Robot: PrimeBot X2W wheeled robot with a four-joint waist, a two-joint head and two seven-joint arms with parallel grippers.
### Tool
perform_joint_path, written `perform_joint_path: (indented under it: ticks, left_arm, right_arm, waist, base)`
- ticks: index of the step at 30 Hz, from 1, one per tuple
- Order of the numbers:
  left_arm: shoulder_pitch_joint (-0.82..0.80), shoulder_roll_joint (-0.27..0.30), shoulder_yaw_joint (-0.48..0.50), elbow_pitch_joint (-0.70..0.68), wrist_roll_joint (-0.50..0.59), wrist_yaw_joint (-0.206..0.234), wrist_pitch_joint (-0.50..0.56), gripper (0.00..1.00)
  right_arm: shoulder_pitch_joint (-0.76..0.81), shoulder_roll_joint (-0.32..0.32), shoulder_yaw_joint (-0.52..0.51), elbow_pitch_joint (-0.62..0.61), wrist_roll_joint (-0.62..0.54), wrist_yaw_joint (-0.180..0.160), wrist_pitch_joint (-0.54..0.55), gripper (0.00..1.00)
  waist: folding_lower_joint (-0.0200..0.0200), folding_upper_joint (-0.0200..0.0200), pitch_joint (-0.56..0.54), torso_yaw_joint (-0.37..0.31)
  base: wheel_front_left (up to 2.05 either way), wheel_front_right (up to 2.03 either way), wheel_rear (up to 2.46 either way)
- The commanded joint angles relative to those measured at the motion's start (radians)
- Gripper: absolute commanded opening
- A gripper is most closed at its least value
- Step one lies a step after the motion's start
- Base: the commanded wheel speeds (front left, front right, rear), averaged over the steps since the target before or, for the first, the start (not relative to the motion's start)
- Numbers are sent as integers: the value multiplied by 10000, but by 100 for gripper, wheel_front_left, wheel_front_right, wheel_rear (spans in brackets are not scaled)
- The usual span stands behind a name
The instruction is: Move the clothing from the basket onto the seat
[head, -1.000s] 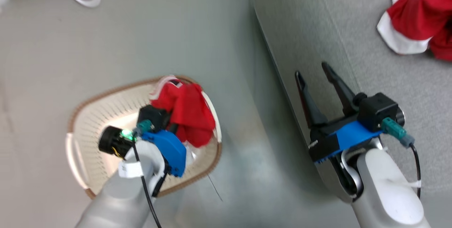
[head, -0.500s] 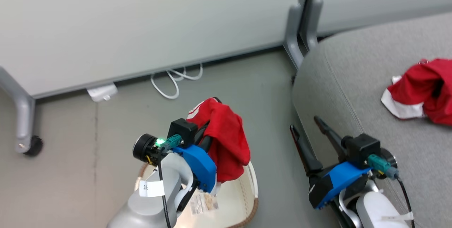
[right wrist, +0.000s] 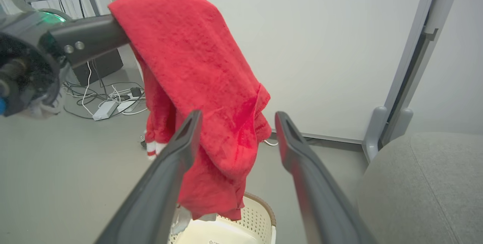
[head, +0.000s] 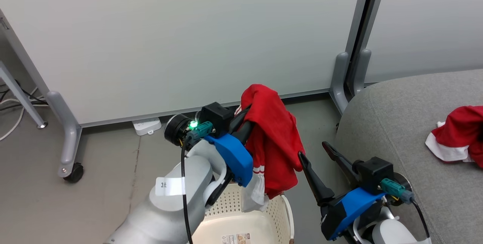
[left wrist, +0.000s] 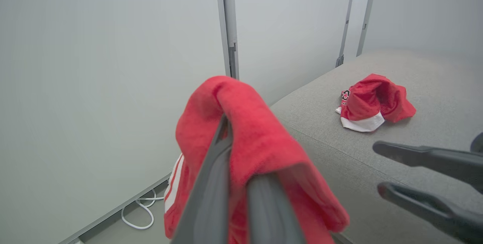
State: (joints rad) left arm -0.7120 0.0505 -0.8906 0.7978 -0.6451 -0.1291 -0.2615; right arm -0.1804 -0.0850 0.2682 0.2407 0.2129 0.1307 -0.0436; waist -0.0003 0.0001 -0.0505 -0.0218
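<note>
Clothing (head: 277, 138), a red garment with white striped trim, hung folded over my left claw (head: 243, 123), whose fingers were pinched together on the fabric. Its long axis ran straight down, with the fold at the top and the striped hem pointing at the basket (head: 234, 204), ending just above that basket's far rim. My right claw (head: 312, 149) stood beside it with its fingers spread, holding nothing. A second red and white garment (head: 458, 134) lay crumpled on the grey seat (head: 396, 115), well in from its rounded corner.
</note>
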Motion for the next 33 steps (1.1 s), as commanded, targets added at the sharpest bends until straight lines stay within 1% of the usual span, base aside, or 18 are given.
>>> perform_joint_path:
  ticks: [1,9,19,26,27,33]
  left_arm:
    - [-255,3,-136,-63,-171,-19,13,0]
    - [-447,2,-601,39,-856,-10,49,0]
    - [-524,1,-935,157,-1303,157,-22,0]
    - [-622,1,-1135,-21,-1549,222,-43,0]
    - [-660,1,-1191,-88,-1579,249,-46,0]
    - [-656,-1,-1397,-324,-1677,293,-48,0]
  right_arm:
    - [99,28,53,-2,28,1,26,100]
    - [67,35,276,26,83,3,29,100]
    - [-336,39,663,300,64,3,129,100]
    - [-1134,116,1069,1438,-192,3,91,100]
    - [-1452,155,1193,1875,-195,1,3,100]
    - [-2463,287,1395,3171,-188,1,-393,100]
  waist:
    - [3,-1,-72,12]
    - [3,-1,-129,-137]
    - [3,-1,20,-302]
    - [3,-1,142,-304]
    - [3,-1,192,-299]
    - [3,-1,262,-225]
  base:
    - [0,0,0]
    - [0,0,0]
    - [0,0,0]
    - [0,0,0]
    - [0,0,0]
    - [0,0,0]
